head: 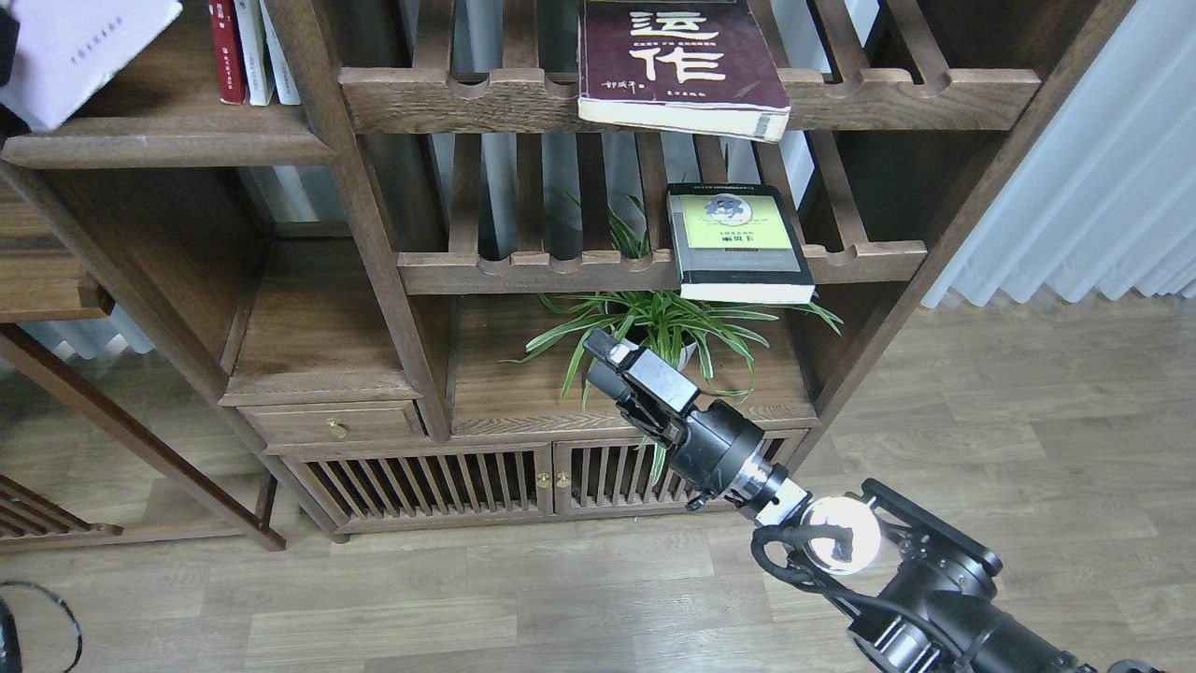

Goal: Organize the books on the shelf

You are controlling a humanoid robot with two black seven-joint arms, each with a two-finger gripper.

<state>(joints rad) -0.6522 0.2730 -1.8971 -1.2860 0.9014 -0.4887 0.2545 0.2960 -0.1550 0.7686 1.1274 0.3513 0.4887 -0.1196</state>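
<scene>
The pale book (79,51) hangs over the plank shelf (168,145) at upper left, tilted, likely being set down; the left gripper is barely in frame, its state untellable. The right gripper (607,360) hovers at centre below the slatted racks, apparently closed and empty.

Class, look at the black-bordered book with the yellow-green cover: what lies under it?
The black-bordered book lies flat on a slatted rack, overhanging its front rail. Below, a green plant spreads its leaves on a lower shelf; its pot is mostly hidden.
</scene>
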